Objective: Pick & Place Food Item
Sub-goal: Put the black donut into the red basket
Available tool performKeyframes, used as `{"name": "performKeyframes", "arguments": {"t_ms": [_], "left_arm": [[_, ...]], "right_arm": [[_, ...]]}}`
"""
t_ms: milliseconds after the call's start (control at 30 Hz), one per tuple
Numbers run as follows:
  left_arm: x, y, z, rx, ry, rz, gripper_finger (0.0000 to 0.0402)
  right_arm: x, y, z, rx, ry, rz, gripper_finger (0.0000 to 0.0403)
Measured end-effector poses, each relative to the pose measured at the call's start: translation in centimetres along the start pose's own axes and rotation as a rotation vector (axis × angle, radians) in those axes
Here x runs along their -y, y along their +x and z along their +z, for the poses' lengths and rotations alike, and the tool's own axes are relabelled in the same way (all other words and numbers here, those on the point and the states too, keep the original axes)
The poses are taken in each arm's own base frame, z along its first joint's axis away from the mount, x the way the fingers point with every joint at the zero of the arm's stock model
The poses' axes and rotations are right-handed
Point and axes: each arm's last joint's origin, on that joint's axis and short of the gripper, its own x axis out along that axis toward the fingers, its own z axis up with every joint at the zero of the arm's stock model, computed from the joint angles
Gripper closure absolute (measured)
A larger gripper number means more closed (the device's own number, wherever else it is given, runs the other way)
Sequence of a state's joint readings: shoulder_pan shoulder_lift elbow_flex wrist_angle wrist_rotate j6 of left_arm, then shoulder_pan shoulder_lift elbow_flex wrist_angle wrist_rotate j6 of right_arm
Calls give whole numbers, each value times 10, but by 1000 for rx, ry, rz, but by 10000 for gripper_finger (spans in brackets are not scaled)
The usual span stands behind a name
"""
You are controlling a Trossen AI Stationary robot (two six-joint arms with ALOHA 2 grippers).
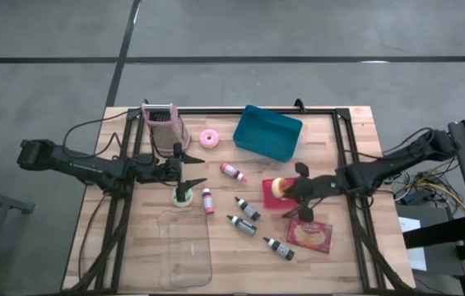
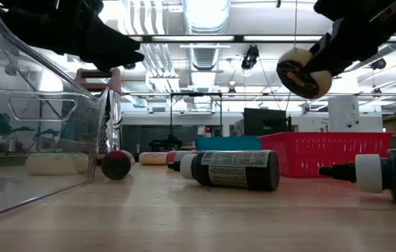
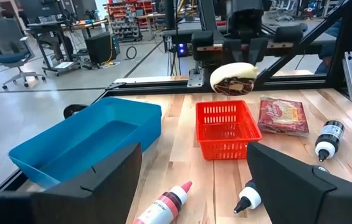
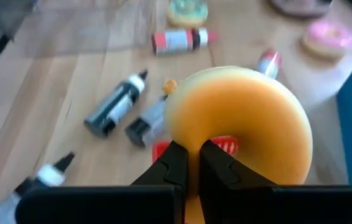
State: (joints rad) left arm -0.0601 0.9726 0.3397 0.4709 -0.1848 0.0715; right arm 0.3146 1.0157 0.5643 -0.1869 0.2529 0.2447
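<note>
Doughnut in right hand

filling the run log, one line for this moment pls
right tool: shut on donut, above red basket | left tool: open, idle above table

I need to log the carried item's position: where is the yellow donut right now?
The yellow donut is held in the right gripper, lifted above the red basket on the table's right half in the high view, between the teal bin and the snack packet.
</note>
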Motion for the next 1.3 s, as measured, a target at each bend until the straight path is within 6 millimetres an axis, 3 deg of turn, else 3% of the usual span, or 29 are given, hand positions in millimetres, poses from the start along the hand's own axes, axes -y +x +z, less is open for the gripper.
{"name": "performKeyframes", "arguments": {"t_ms": [233,600,867,1300], "left_arm": [[0,0,0,-1,0,0,109],[0,0,0,-2,0,7,109],[0,0,-1,-6,1,9,109],[0,0,-1,-13,2,8,109]], "right_arm": [[15,3,15,-234,66,61,390],[16,53,22,-565,16,88,390],[16,74,28,-646,-19,97,390],[34,84,16,-713,3,69,390]]}}
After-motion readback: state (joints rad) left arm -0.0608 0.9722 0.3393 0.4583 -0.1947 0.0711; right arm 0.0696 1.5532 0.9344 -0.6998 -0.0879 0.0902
